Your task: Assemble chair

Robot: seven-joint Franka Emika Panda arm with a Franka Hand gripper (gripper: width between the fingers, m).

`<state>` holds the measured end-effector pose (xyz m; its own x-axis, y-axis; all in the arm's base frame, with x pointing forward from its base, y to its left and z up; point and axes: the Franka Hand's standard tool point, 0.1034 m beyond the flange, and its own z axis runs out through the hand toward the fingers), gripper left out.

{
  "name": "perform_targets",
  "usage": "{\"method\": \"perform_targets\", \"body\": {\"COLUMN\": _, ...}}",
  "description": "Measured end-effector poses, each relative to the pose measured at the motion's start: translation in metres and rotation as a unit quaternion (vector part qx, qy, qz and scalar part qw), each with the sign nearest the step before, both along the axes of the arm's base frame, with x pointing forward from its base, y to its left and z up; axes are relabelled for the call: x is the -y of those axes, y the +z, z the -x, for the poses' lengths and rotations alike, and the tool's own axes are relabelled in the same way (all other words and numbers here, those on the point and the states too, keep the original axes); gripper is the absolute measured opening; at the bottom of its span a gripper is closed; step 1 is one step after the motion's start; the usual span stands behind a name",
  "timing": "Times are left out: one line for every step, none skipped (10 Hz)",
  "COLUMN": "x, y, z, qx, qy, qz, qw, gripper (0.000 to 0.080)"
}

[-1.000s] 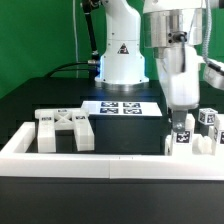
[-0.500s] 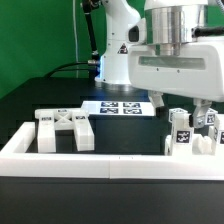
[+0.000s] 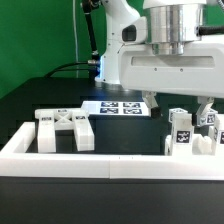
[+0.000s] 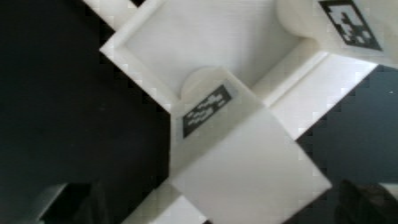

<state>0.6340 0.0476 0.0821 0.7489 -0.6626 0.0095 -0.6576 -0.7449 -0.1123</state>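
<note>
Up front: white barrier wall (image 3: 100, 160) crosses the black table (image 3: 30, 100).
Chair parts: X-braced back panel (image 3: 62, 128) at the exterior view's left; tagged blocks (image 3: 182, 132) at its right, bases hidden by the wall.
Hand: gripper (image 3: 180, 104) above the blocks, jaws wide apart, gripping nothing.
Wrist view: tagged white part (image 4: 208, 108), edges cut off; which part, unclear.
Open room: table shows between panel and blocks.
Behind: marker board (image 3: 122, 107), green backdrop (image 3: 30, 30).
</note>
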Motion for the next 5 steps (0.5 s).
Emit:
{"method": "perform_targets", "body": {"x": 0.0005, "y": 0.0018, "z": 0.0029, "qx": 0.002, "qy": 0.012, "qz": 0.001, "qw": 1.000, "gripper": 0.0649}}
{"method": "perform_targets", "body": {"x": 0.0002, "y": 0.0028, "z": 0.0052, "qx": 0.004, "qy": 0.024, "qz": 0.002, "qw": 1.000, "gripper": 0.0649}}
{"method": "perform_targets", "body": {"x": -0.0033, "y": 0.0030, "z": 0.0055, "qx": 0.005, "qy": 0.039, "qz": 0.002, "qw": 0.999, "gripper": 0.0649}}
{"method": "perform_targets", "body": {"x": -0.0074, "y": 0.0039, "z": 0.0057, "qx": 0.008, "qy": 0.057, "qz": 0.003, "qw": 0.998, "gripper": 0.0649}}
{"method": "perform_targets", "body": {"x": -0.0080, "y": 0.0055, "z": 0.0062, "qx": 0.008, "qy": 0.053, "qz": 0.001, "qw": 0.999, "gripper": 0.0649}}
